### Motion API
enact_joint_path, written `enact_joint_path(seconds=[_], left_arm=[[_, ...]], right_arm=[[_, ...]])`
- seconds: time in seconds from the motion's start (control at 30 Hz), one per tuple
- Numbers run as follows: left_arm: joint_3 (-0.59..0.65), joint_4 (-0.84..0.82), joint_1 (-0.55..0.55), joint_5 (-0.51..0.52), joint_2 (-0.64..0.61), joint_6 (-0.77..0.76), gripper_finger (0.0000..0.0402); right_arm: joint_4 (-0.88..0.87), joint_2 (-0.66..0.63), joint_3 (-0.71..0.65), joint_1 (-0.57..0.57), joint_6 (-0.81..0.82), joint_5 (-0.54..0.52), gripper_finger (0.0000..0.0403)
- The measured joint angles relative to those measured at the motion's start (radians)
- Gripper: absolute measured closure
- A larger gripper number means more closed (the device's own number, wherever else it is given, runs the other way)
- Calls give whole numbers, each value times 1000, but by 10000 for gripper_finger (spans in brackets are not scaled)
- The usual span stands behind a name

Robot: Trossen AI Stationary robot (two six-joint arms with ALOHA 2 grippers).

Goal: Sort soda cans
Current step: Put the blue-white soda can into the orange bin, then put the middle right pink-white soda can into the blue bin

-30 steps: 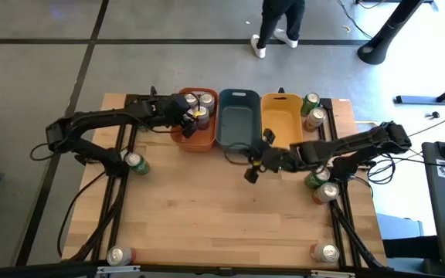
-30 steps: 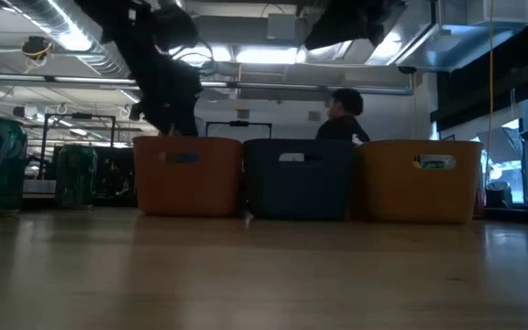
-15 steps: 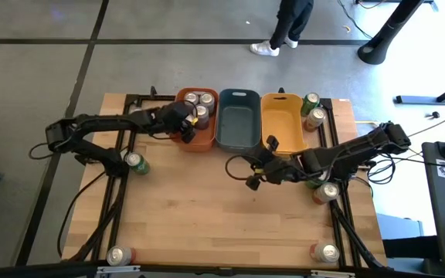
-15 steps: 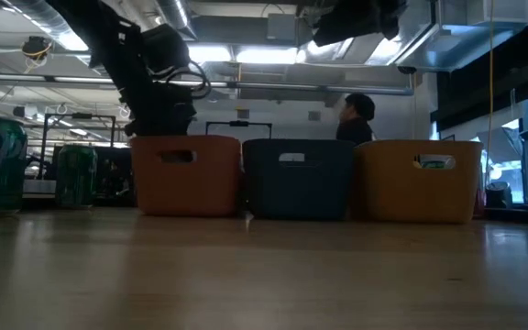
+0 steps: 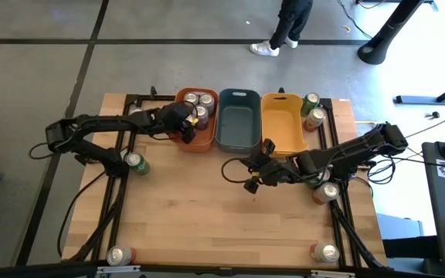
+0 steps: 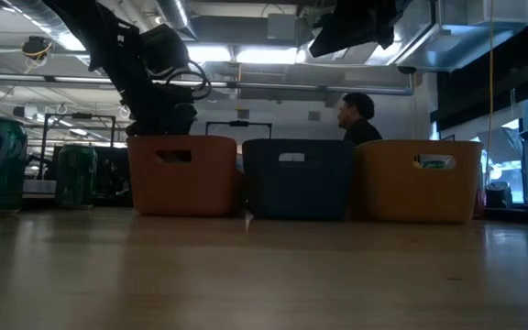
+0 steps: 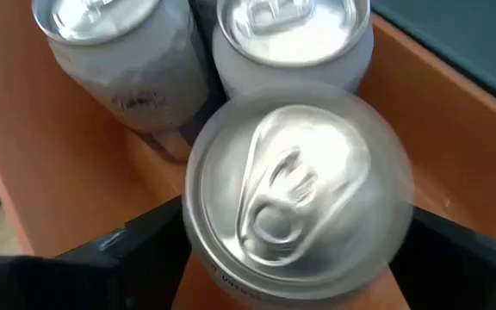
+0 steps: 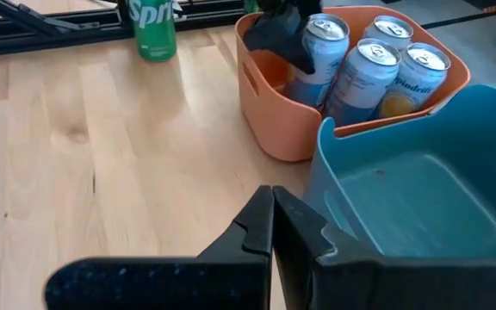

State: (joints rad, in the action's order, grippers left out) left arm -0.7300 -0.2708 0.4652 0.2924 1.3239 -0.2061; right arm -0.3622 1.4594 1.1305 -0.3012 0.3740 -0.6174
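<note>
Several silver-topped soda cans stand in the orange bin (image 5: 202, 141) at the far left of the bin row. My left gripper (image 5: 186, 123) reaches down into this bin, its fingers on either side of one can (image 7: 295, 198), which also shows in the right wrist view (image 8: 325, 47) next to the others (image 8: 370, 65). My right gripper (image 5: 247, 184) hangs shut and empty above the table, in front of the grey-blue bin (image 5: 236, 143). My left gripper has the can's upper wall (image 7: 198, 250), just under the rim, between its two fingers, one on each opposite side. It comes slanting down from the table's left side. The can stands top up inside the orange bin beside the other cans; its base is hidden.
A yellow bin (image 5: 282, 143) stands to the right of the grey-blue one. Loose cans stand at the left edge (image 5: 135, 161), at the far right (image 5: 312, 110), under the right arm (image 5: 327, 191) and at both near corners (image 5: 118, 255) (image 5: 327, 252). A person walks beyond the table.
My left gripper has sunk into the orange bin with its can and then kept still. My right gripper has drifted a little toward the table's near side, staying shut. The person behind the table has walked on.
</note>
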Motion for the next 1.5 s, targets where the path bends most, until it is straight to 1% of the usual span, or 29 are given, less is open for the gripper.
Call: enact_joint_path(seconds=[0.13,0.27,0.47,0.53,0.67,0.77,0.87,0.97,1.03,1.1,1.2,1.33,1.5], left_arm=[[-2,-6,0,2,0,9,44],[-40,-60,-8,2,-12,15,41],[-138,-173,-36,1,-105,31,39],[-160,-195,-57,1,-152,30,39],[-168,-175,-122,0,-253,5,38],[-168,-155,-190,0,-307,-7,38],[-168,-141,-266,0,-328,-29,38],[-168,-130,-345,0,-324,-40,38],[-168,-124,-389,-1,-316,-40,38],[-167,-126,-419,-1,-308,-53,38],[-167,-113,-453,0,-300,-75,38],[-167,-94,-483,-1,-290,-62,38],[-167,-80,-492,0,-286,-52,38]], right_arm=[[-5,0,0,0,0,1,395],[-8,0,0,0,0,23,395],[-10,-2,0,0,-15,140,395],[-7,-3,0,0,-19,142,395],[16,-3,0,0,-20,139,395],[83,-3,0,1,-21,138,395],[130,-3,0,1,-51,183,395],[88,-2,21,0,-59,195,395],[24,-2,59,0,-15,205,388],[-53,-2,105,-1,45,259,368],[-204,-2,182,-14,124,333,316],[-462,-2,288,-64,257,377,221],[-838,-2,385,-152,524,432,92]])
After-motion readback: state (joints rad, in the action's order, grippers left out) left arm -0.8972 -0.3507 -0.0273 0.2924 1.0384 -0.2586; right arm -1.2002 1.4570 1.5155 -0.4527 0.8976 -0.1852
